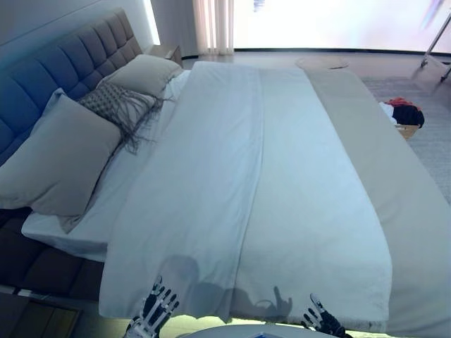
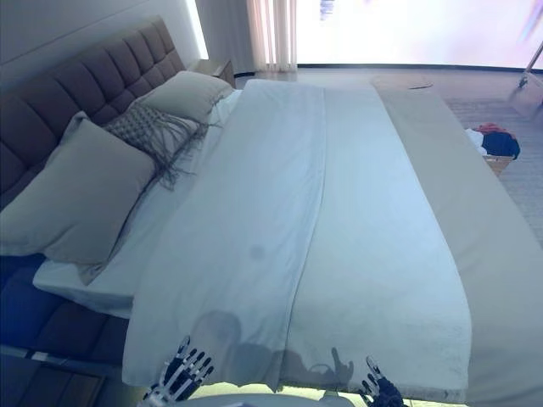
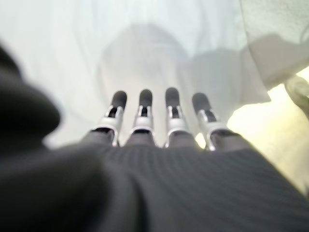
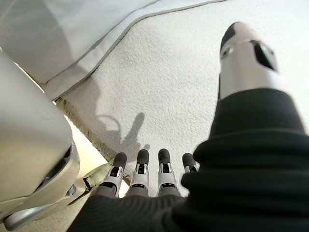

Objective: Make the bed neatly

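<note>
A large bed has a white duvet [image 1: 232, 183] spread flat over it, with a lengthwise fold line down the middle. A beige blanket [image 1: 394, 176] runs along the bed's right side. Pillows [image 1: 60, 158] lean on the tufted headboard [image 1: 63, 60] at the left. My left hand [image 1: 153, 313] is open at the duvet's near edge, its fingers [image 3: 145, 113] straight over the white cloth. My right hand [image 1: 323, 320] is open near the near right corner, its fingers [image 4: 140, 169] straight above the white cloth. Neither holds anything.
A fringed grey cushion [image 1: 120, 105] and a second pillow [image 1: 144, 70] lie at the head. A nightstand [image 1: 165, 51] stands at the far corner. A box with clothes [image 1: 403, 113] sits on the rug to the right of the bed.
</note>
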Available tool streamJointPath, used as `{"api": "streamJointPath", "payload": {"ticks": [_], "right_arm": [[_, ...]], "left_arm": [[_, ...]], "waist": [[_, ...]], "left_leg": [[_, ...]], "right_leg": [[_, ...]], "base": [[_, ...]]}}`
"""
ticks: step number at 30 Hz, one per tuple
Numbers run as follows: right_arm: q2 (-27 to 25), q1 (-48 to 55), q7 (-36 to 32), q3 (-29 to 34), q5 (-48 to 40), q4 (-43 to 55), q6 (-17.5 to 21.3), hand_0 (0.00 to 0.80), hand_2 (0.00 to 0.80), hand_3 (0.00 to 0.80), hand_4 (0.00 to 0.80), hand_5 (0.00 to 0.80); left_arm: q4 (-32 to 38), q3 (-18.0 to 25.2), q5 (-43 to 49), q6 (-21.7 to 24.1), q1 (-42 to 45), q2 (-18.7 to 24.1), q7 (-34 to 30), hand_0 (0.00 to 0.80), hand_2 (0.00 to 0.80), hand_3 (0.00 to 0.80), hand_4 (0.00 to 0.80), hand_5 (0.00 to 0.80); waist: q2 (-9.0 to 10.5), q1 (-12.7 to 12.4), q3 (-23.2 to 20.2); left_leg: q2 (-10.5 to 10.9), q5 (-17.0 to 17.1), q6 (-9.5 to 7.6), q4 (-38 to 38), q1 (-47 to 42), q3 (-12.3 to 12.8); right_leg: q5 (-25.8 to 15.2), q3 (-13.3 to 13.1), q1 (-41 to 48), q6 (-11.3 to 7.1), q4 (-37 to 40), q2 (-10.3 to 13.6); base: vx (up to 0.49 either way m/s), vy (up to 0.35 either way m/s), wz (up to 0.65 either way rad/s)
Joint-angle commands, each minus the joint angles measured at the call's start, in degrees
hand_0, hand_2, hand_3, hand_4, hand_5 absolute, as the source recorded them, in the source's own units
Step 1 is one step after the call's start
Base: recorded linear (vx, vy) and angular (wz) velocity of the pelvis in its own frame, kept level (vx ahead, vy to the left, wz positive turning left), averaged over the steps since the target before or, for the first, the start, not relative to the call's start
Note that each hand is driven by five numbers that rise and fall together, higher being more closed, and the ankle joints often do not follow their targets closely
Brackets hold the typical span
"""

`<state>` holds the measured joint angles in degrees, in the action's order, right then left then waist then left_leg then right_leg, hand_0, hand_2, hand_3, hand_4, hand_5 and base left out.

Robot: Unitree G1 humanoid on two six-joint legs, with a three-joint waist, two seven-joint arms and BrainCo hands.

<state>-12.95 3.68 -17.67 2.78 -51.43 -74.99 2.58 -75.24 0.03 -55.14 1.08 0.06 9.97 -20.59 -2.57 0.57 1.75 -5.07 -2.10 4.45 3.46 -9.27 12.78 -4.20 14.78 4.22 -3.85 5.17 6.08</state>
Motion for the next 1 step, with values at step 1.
{"api": "streamJointPath", "payload": {"ticks": [1], "right_arm": [[1.95,-4.01,-1.48,1.04,-2.21,-3.41,2.84,0.000,0.000,0.000,0.000,0.000]], "left_arm": [[-3.36,0.31,1.96,2.63,-2.59,-0.85,-0.93,0.000,0.000,0.000,0.000,0.000]], "waist": [[2.43,-0.23,0.31]], "left_leg": [[-0.74,1.75,0.45,0.79,1.95,-1.16]], "right_leg": [[0.16,1.16,2.37,-4.52,-0.47,4.84]], "base": [[0.000,0.000,0.00]]}}
